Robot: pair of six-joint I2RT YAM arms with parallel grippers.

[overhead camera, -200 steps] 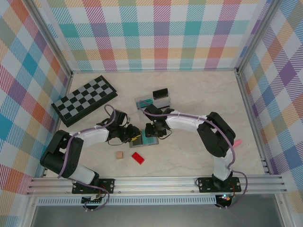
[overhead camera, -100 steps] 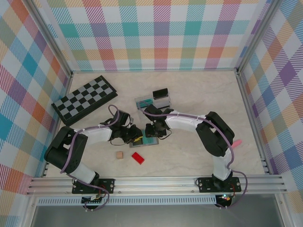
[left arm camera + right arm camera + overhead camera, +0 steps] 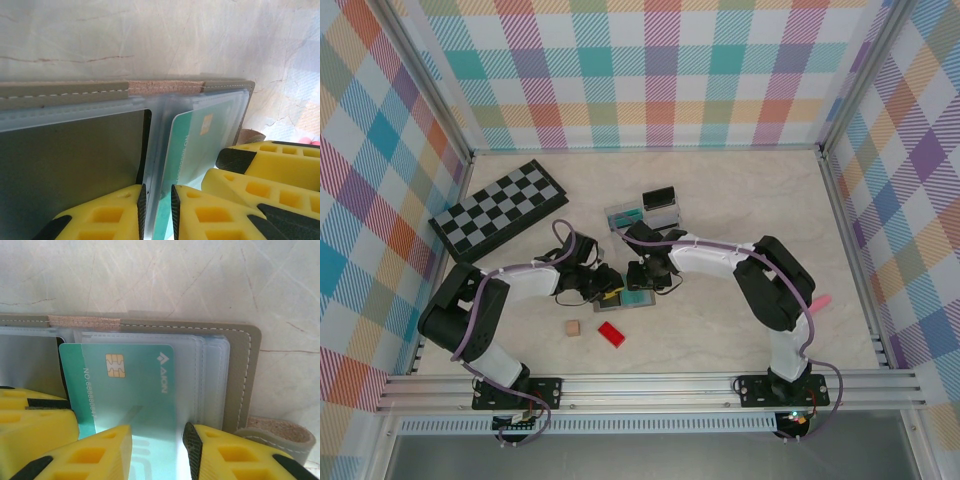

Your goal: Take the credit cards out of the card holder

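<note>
Left end effector (image 3: pixel 157 200) shifted, fingers apart over card holder (image 3: pixel 65 92); right end effector (image 3: pixel 157 436) spread astride card (image 3: pixel 135 385).

Teal card (image 3: pixel 135 385) in open card holder (image 3: pixel 241 370), right tool (image 3: pixel 157 434) astride its lower edge, poss. gripping

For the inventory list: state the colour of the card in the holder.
The card is teal-green with a gold chip; best in the right wrist view.

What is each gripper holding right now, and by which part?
Left gripper grips nothing: its jaws stand apart over a clear sleeve of the card holder by its inner edge. Right gripper grips nothing: its jaws stand apart over the near end of the teal card.
</note>
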